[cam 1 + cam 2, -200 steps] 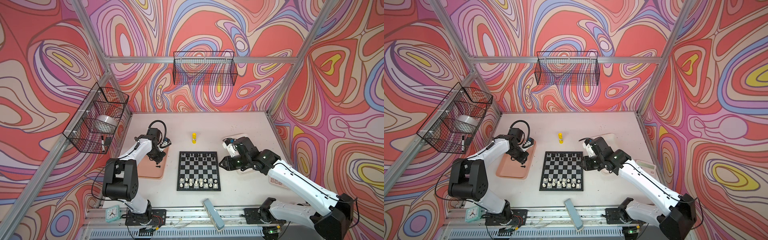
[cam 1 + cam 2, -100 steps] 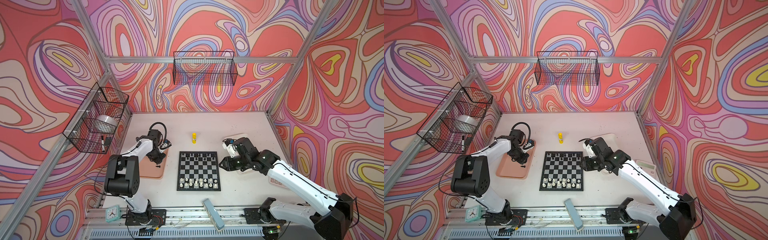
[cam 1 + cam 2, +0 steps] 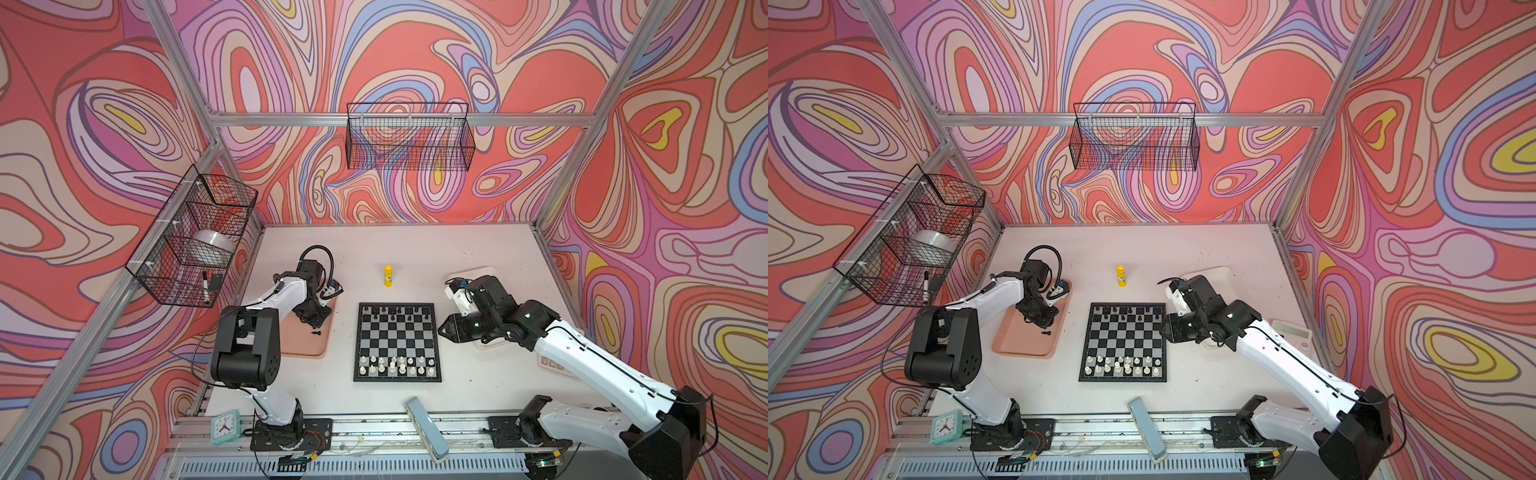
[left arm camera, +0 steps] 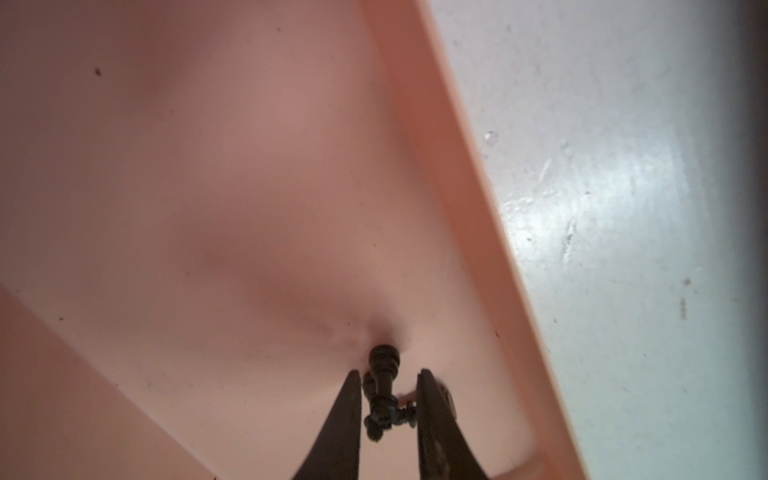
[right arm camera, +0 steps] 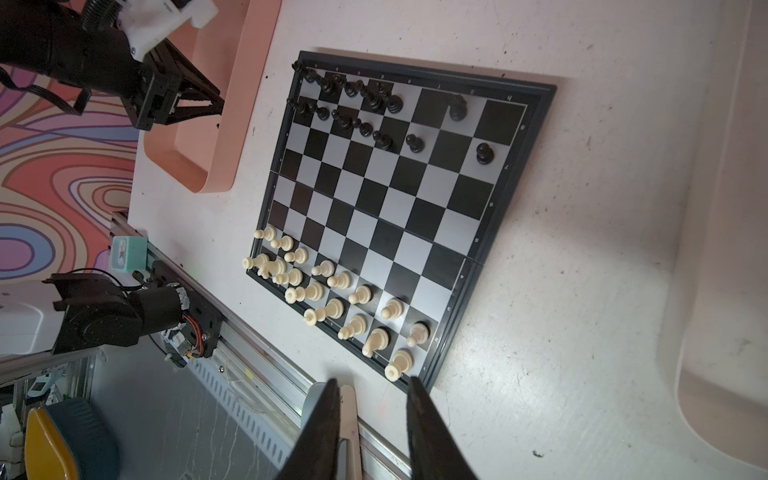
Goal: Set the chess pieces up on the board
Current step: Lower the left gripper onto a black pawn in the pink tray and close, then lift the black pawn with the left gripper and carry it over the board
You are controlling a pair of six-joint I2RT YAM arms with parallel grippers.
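Sixteen cream chess pieces (image 3: 392, 365) stood on one board (image 3: 397, 336), left hand (image 4: 387, 372) straddled one black piece (image 4: 382, 386) — grip unclear, right hand (image 5: 372, 380) hung released, pale desk (image 3: 478, 249), swirled walls (image 3: 415, 50).

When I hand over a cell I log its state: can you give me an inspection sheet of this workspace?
Surface: white table, scuffed and speckled.
Job's things: chessboard; cream pieces on near two rows; black pieces on far rows, gaps left; loose black pieces lying in pink tray.
Clutter: yellow glue stick, clock, calculator, white tray.
Pincers: left pincer straddles one black piece, grip unclear; right pincer open, empty.
Cables: black loop at left wrist.
Surroundings: wire baskets on swirl-patterned walls.
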